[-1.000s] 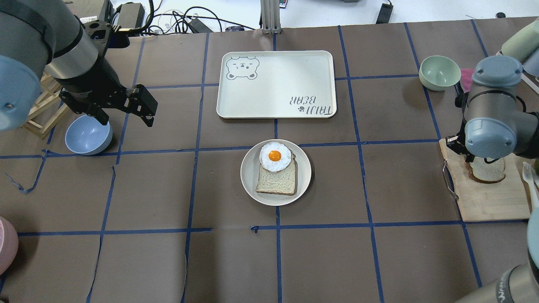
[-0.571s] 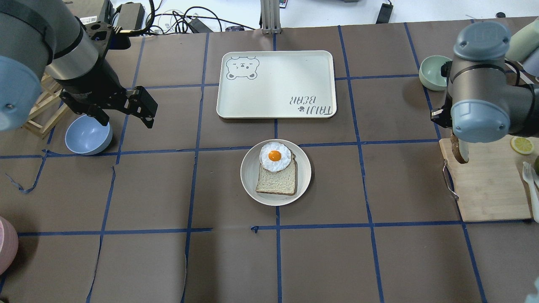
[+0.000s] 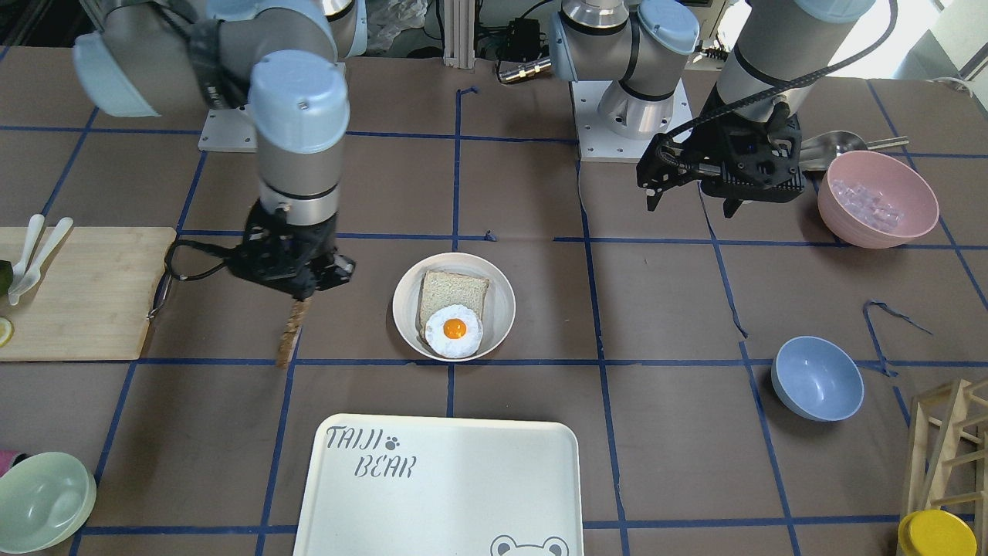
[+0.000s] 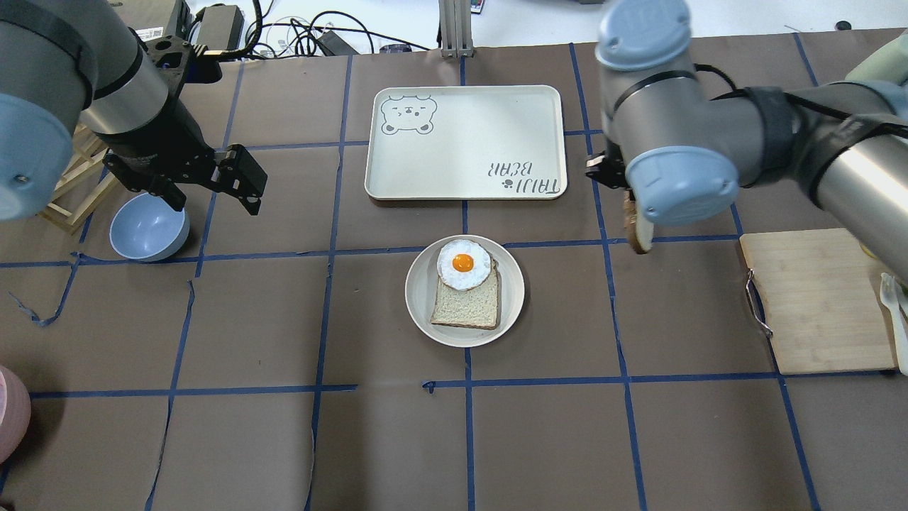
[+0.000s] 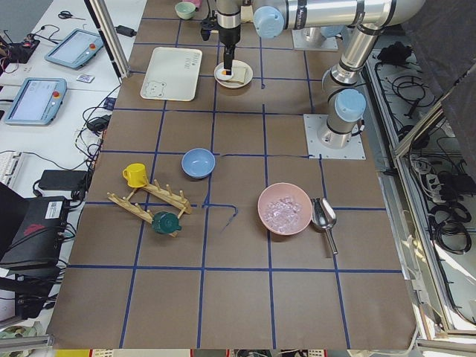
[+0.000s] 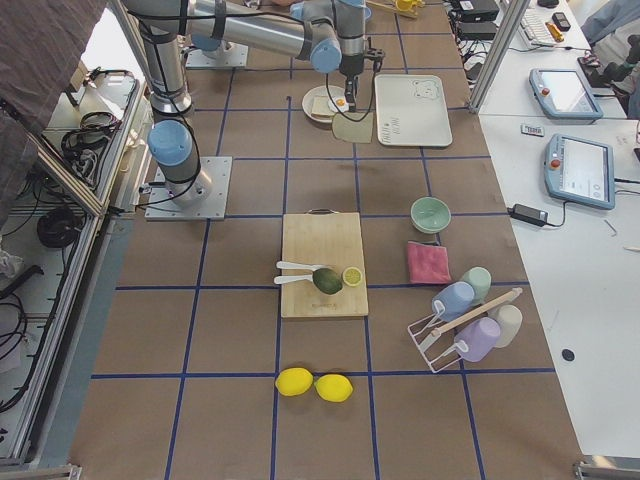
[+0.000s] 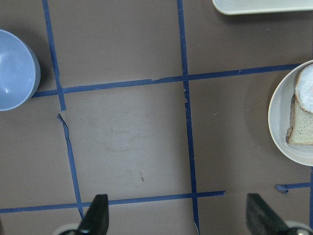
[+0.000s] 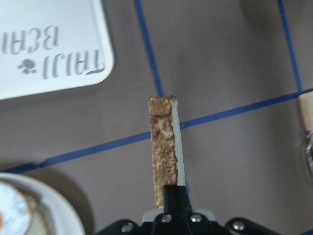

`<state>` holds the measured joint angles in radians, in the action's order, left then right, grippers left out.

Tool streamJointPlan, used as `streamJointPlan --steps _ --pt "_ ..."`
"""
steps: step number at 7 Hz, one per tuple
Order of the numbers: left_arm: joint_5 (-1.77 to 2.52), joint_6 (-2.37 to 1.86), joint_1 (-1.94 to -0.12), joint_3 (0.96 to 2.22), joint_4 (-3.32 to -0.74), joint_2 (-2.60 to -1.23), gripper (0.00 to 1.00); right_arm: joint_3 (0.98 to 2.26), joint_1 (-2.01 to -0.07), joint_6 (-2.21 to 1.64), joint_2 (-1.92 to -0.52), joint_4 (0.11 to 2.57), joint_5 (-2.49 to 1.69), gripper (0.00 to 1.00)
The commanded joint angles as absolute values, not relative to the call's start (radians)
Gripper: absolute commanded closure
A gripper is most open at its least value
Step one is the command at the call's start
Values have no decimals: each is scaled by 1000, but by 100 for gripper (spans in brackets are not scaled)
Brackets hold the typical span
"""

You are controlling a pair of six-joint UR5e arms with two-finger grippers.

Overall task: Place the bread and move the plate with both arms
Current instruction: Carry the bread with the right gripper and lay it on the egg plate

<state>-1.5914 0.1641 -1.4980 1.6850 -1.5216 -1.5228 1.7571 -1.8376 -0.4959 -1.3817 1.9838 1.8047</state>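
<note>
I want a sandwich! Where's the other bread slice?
The bread hangs from the right pincer, right of the plate in the overhead view, near the TAIJI BEAR tray's corner.

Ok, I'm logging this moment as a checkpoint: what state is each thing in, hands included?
right hand: shut on the bread.
bread: held edge-on, hanging clear of the table, not yet on the plate.
left hand: open, empty.
plate: on the table, holding a slice topped with a fried egg.
tray: empty.
blue bowl: upright, empty.
</note>
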Motion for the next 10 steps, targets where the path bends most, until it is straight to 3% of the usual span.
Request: streamJointPlan --steps 1,8,10 --pt "-1591 166 -1497 1686 -1520 -1528 0 1753 -2015 -699 -1362 1989 1732 100" --pt "-1589 166 -1496 1684 -1519 -1529 0 1767 -2079 -822 -1287 2085 1638 100" --pt "-1592 166 -1497 1686 -1520 -1531 0 1769 -2079 -827 -1289 2120 1635 18"
